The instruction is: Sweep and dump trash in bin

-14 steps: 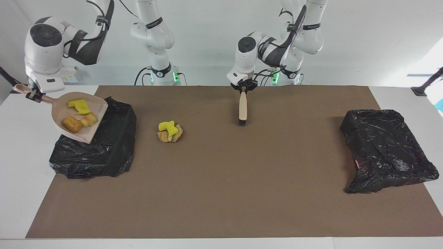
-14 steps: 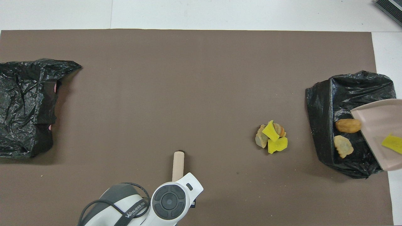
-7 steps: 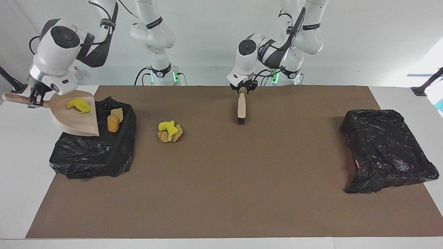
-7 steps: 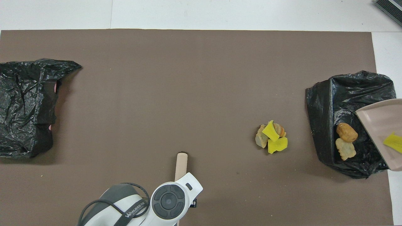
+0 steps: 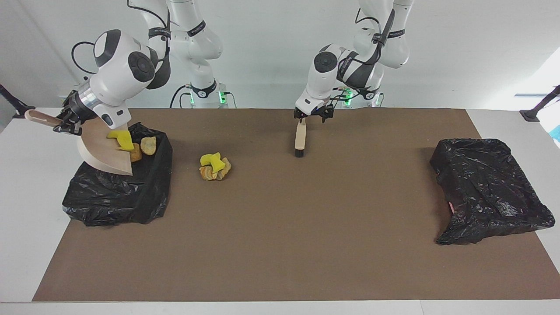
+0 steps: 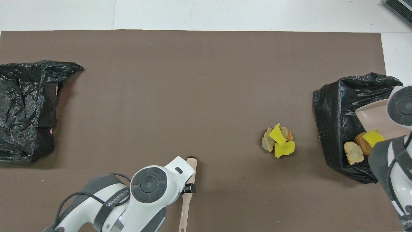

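Step in hand: a load is judged to be in the course of being dumped, with a second pile not yet swept
Right claw (image 5: 65, 122): clamped on the handle of the beige dustpan (image 5: 107, 151), which is tipped steeply over the bin (image 5: 118, 192) at the right arm's end of the bench (image 5: 280, 227), lip down, so that the load can slide off
Trash at the bin: one yellow chunk (image 5: 122, 139) is seen at the pan's lip; two tan lumps (image 5: 143, 148) lie inside the black liner just beside it
Trash on the bench: a small pile (image 5: 214, 166) of yellow and tan pieces lies on the brown mat, between the bin and the brush
Left claw (image 5: 311, 114): open, letting go of the brush (image 5: 300, 139), well apart from the pile
Second bin (image 5: 488, 190): a bagged bin at the left arm's end, unused
Hidden: in the overhead view the right arm covers most of the pan; the yellow chunk on the pan's lip can still be seen
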`<state>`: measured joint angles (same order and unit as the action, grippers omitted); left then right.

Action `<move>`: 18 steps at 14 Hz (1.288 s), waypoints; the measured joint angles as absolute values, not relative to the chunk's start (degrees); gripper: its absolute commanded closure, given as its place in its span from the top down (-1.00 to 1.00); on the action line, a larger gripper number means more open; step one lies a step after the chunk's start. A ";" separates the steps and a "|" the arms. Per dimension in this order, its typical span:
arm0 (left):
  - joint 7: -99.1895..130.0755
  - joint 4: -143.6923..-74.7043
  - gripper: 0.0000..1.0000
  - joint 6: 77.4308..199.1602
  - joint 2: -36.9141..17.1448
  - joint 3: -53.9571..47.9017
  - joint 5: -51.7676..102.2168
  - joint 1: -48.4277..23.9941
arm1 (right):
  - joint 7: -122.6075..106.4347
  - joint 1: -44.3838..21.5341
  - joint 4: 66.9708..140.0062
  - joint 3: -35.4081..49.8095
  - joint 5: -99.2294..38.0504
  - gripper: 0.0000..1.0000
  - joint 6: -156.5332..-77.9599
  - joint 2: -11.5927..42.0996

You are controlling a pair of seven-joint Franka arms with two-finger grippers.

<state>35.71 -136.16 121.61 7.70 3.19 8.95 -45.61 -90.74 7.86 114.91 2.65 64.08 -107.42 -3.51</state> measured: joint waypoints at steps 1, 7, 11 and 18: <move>32.28 -135.02 1.00 121.62 7.68 3.26 8.93 -42.88 | -90.53 7.89 114.90 2.45 65.69 -1.00 -107.42 -3.30; 8.81 -126.28 1.00 121.50 4.17 3.83 8.91 -25.40 | -88.68 5.35 112.86 2.57 70.33 -1.00 -99.09 -3.55; -1.21 -119.49 1.00 119.55 3.54 3.87 7.41 -15.78 | -91.59 4.27 106.87 2.72 70.34 -1.00 -95.97 -5.39; -11.04 -108.50 1.00 108.68 3.34 3.84 6.60 -3.28 | -69.50 3.63 96.17 11.98 47.28 -1.00 -76.30 -6.95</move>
